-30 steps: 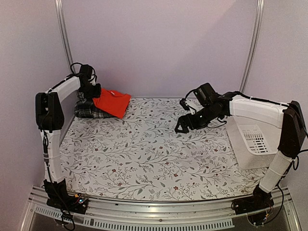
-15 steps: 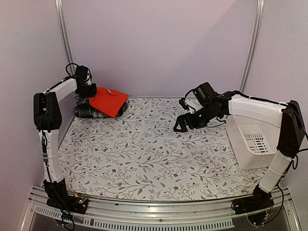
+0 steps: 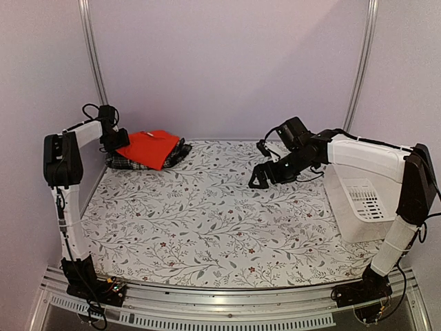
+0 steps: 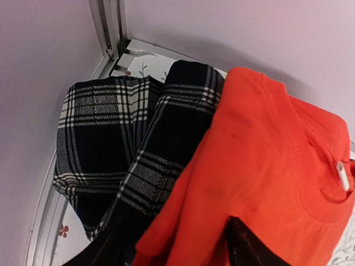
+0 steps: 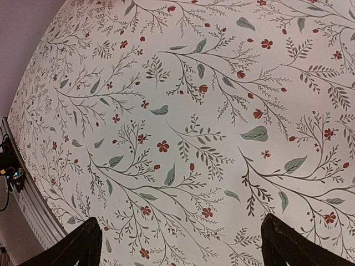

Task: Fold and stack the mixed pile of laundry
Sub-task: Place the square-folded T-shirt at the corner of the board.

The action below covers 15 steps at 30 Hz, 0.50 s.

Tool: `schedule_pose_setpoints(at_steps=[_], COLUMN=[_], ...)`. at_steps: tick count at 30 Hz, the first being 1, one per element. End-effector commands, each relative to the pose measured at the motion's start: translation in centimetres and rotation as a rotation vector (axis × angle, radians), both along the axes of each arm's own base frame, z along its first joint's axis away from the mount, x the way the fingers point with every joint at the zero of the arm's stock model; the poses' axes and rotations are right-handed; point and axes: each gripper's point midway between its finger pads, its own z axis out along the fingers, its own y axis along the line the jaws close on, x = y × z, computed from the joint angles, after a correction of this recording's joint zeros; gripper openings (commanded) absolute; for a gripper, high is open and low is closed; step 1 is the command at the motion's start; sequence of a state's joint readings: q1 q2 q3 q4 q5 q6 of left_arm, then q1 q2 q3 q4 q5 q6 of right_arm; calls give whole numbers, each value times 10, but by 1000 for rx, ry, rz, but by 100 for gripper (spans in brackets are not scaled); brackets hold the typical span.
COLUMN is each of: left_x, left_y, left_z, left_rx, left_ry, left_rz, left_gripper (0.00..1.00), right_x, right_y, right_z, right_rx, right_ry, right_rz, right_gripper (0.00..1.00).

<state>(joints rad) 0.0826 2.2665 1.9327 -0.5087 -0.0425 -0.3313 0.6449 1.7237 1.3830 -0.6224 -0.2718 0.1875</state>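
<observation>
**Ana:** What is on the left?

**Me:** My left gripper (image 3: 116, 138) hangs at the far left corner of the flowered cover (image 3: 207, 227). In its wrist view the 2 fingers stand apart. The edge of the red shirt (image 3: 153, 147) shows between them, and they are not squeezing it. I cannot tell if they touch it.

**Ana:** Where are the clothes?

**Me:** Both lie in that same far left corner of the cover. The plaid garment (image 3: 127, 163) is on the bottom. The red shirt lies on top of it, so the plaid peeks out on the left and along the near side.

**Ana:** And further right?

**Me:** My right gripper (image 3: 260, 181) hangs above the cover, past its middle, on the far side. Its 2 fingers are spread wide, and only the cover's flowers show between them. The white basket (image 3: 365, 200) stands at the right edge of the cover, under my right arm.
</observation>
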Motion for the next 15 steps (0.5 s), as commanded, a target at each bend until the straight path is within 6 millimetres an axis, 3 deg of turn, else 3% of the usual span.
schedule_pose_setpoints(at_steps=[1,6,9,12,15], left_x=[-6,-17,-21,-22,-25], left_y=[10,32,38,23,2], left_z=[4,23,9,-12,-30], left_rx=[-1,25,-15,-79,-150], left_ry=[-14,-24,34,72,96], left_rz=[57,112,89,-5,-89], left_gripper=[64,68,61,45,36], right_x=[8,11,12,12,12], right_y=[2,4,3,3,1], right_z=[0,-1,-2,-4,-6], right_rx=[-2,-4,-15,-22,-29], right_ry=[0,-5,-12,-15,-15], right_rz=[-4,3,6,12,14], right_gripper=[99,99,99,99,99])
